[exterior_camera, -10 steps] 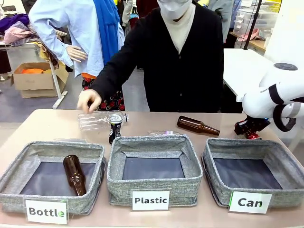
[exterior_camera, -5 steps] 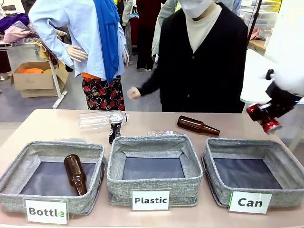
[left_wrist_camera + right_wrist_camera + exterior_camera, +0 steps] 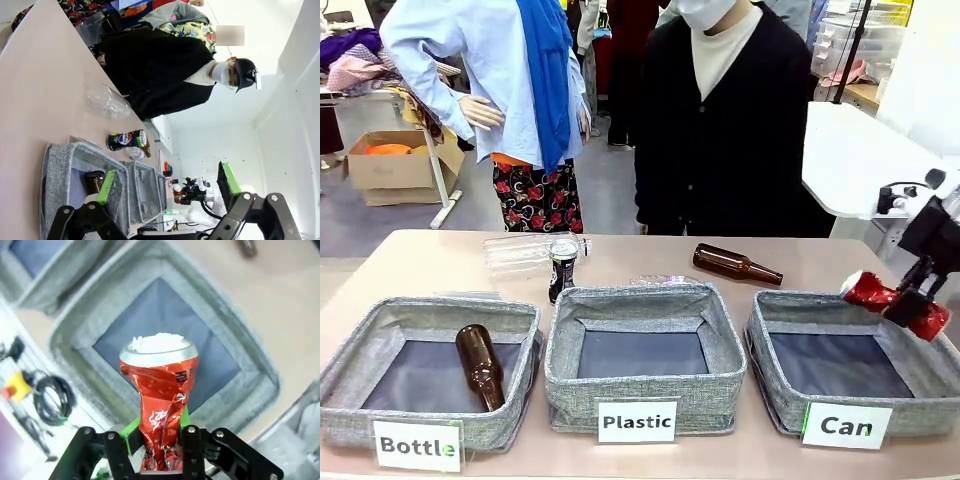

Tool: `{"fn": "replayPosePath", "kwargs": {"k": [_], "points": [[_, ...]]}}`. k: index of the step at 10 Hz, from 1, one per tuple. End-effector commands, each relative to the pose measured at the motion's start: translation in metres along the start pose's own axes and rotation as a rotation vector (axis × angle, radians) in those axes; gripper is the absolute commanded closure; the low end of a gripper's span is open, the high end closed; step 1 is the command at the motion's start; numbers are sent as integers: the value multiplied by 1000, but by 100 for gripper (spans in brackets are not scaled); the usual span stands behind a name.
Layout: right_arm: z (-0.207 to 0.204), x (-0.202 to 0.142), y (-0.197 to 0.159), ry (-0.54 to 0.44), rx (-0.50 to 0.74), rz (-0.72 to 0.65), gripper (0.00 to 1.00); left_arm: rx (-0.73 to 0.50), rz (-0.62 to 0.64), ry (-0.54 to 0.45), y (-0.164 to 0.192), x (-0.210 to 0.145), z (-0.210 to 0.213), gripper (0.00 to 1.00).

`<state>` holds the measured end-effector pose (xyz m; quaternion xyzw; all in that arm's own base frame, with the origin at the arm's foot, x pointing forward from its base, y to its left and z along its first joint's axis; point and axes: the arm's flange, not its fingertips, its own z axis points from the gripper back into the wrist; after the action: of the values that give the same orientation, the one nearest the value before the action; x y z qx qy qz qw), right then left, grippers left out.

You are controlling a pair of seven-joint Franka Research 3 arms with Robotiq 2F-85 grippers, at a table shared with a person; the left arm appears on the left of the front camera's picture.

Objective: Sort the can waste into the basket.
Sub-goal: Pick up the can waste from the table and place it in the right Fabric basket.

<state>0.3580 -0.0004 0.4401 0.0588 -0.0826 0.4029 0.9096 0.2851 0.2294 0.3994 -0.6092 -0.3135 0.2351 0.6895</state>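
Note:
My right gripper (image 3: pixel 908 303) is shut on the crushed shiny red can (image 3: pixel 868 291), holding it tilted over the right rim of the grey "Can" basket (image 3: pixel 766 345). In the right wrist view the red can (image 3: pixel 161 385) sticks up between my green-padded fingers, with the basket (image 3: pixel 234 329) and its dark floor below it. The black can (image 3: pixel 563 264) with a silver top stands upright on the table behind the bins, and appears sideways as the black can (image 3: pixel 125 140) in the left wrist view. My left gripper (image 3: pixel 167 184) is open, holding nothing.
A "Bottle" bin (image 3: pixel 360 345) holds a brown bottle (image 3: pixel 478 366). The "Plastic" bin (image 3: pixel 645 385) stands in the middle. A second brown bottle (image 3: pixel 735 265) and a clear plastic bottle (image 3: pixel 520 252) lie on the table behind. A person (image 3: pixel 730 130) stands at the far side.
My right gripper lifted the red can off the table, then swung it over the Can basket's right side. The person drew the hand back from the table and stood up.

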Motion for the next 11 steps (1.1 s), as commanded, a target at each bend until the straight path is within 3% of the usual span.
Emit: {"fn": "replayPosePath", "kwargs": {"k": [1,2,6,7,8,9,11], "points": [[-8,-4,-9,12,41,191,100,-23,23,2,-7,-2,3,0],[-11,-6,-8,33,63,256,100,-23,23,2,-7,-2,3,0],[-12,1,-10,33,44,233,100,-23,23,2,-7,-2,3,0],[-10,3,-11,16,51,224,49,-23,23,2,-7,-2,3,0],[-9,5,-11,8,54,233,20,-23,23,2,-7,-2,3,0],[-8,7,-12,17,53,224,0,-23,23,2,-7,-2,3,0],[-6,8,-13,13,55,210,0,-23,23,2,-7,-2,3,0]]}}
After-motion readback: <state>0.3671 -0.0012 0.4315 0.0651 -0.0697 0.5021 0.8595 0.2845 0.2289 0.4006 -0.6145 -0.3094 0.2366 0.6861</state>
